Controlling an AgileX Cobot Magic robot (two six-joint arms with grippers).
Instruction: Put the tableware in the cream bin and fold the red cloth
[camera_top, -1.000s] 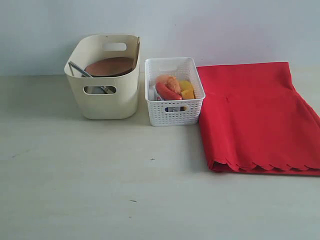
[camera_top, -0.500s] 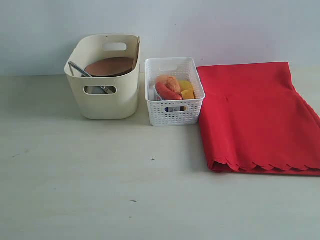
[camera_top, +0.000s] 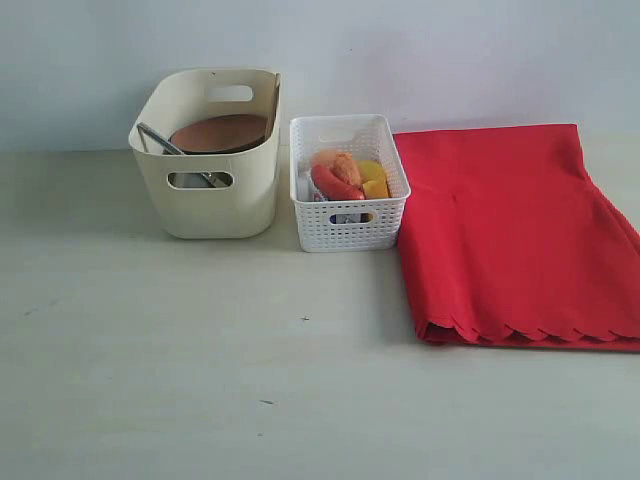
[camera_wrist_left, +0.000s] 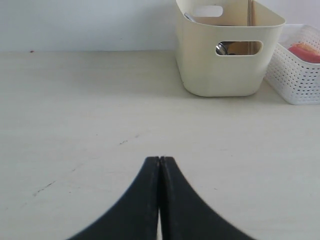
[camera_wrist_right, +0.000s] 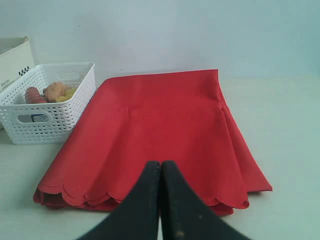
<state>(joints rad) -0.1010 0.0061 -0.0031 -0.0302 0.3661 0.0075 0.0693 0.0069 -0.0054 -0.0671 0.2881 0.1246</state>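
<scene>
Left arm: I am holding my left pincer (camera_wrist_left: 159, 161) clenched, jaws pressed flat together, grasping nothing, hovering over bare worktop (camera_top: 200, 350).

Exterior view, 10 o'clock: the cream bin (camera_top: 215, 208) is standing upright. The round brown plate (camera_top: 218, 132) is lying tilted inside it. A thin metal piece (camera_top: 158, 138) is leaning at the bin's 9 o'clock wall; I cannot tell which utensil it is. A brown wooden piece is standing at the 3 o'clock wall, up to the rim.

At 12 o'clock: the white lattice basket (camera_top: 350, 218) is sitting just beside the bin, holding foods only.

At 3 o'clock: the red cloth (camera_top: 515, 235) is lying flat, touching the basket's side. Its scalloped edge is facing 6 o'clock and is showing stacked layers, so it is looking folded.

Right arm: I am holding my right pincer (camera_wrist_right: 160, 165) clenched and grasping nothing, poised short of the cloth's scalloped edge.

Judgement: I am seeing no loose tableware on the worktop, so both steps are looking finished and I am at the closing stage. The next move is calling only for a check of the fold. If another fold is wanted, I am needing to release the right pincer and pinch a scalloped corner.
</scene>
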